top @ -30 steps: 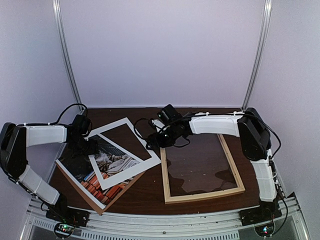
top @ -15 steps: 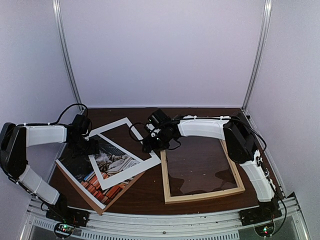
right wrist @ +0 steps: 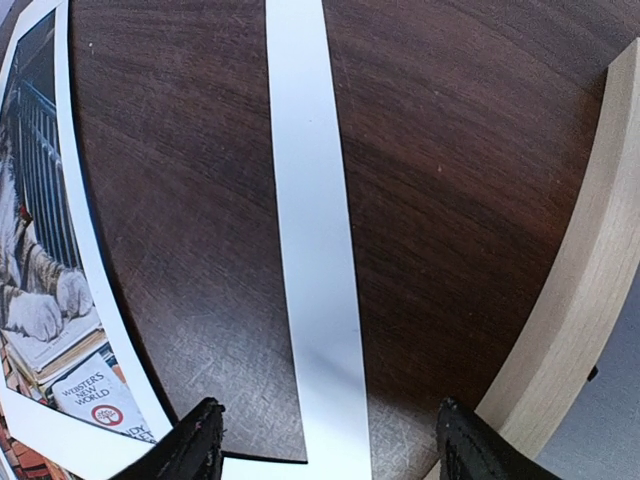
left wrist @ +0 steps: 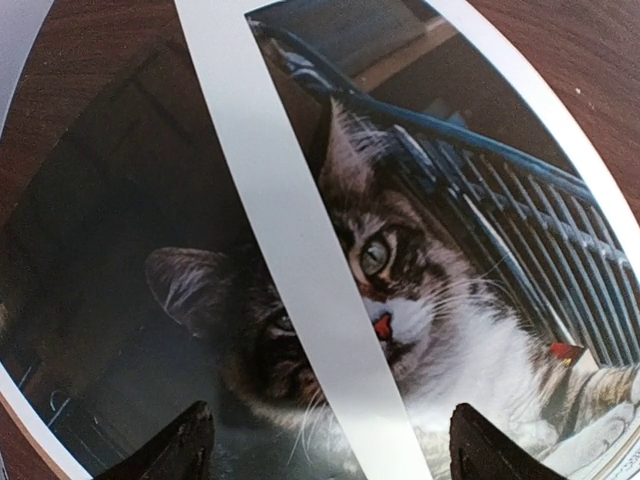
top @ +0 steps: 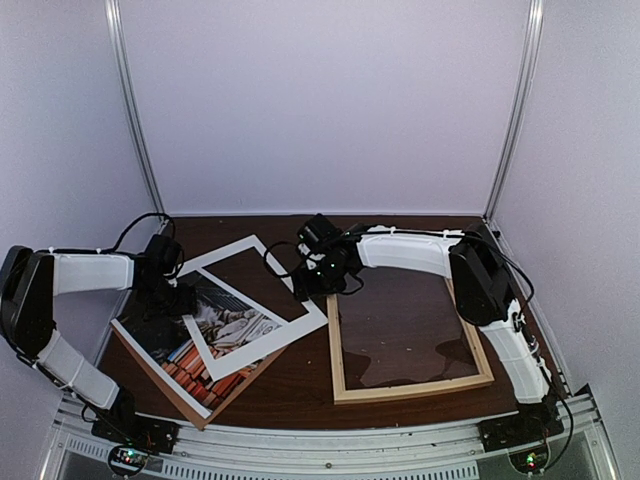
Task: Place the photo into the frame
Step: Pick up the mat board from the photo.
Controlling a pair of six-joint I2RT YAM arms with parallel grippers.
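Wooden frame (top: 410, 388) lies empty at right. Photo (top: 160, 340) sits left of it, under the white mat (top: 268, 342). Right gripper (right wrist: 330, 450) has swung over the mat's edge, jaws apart; the mat is possibly nudged. Left gripper (left wrist: 330, 455) hangs spread above the photo, empty.

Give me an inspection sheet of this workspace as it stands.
Surface: dark wood table, flat.
Job's things: photo face up on a brown backing board, left side; frame flat at right, photo not in it.
Clutter: white mat lying askew across the photo.
Grippers: left gripper open above the photo; right gripper open above a mat strip, beside the frame.
Cables: black cables looped at both wrists.
Surroundings: pale walls, metal uprights; nothing else seen.
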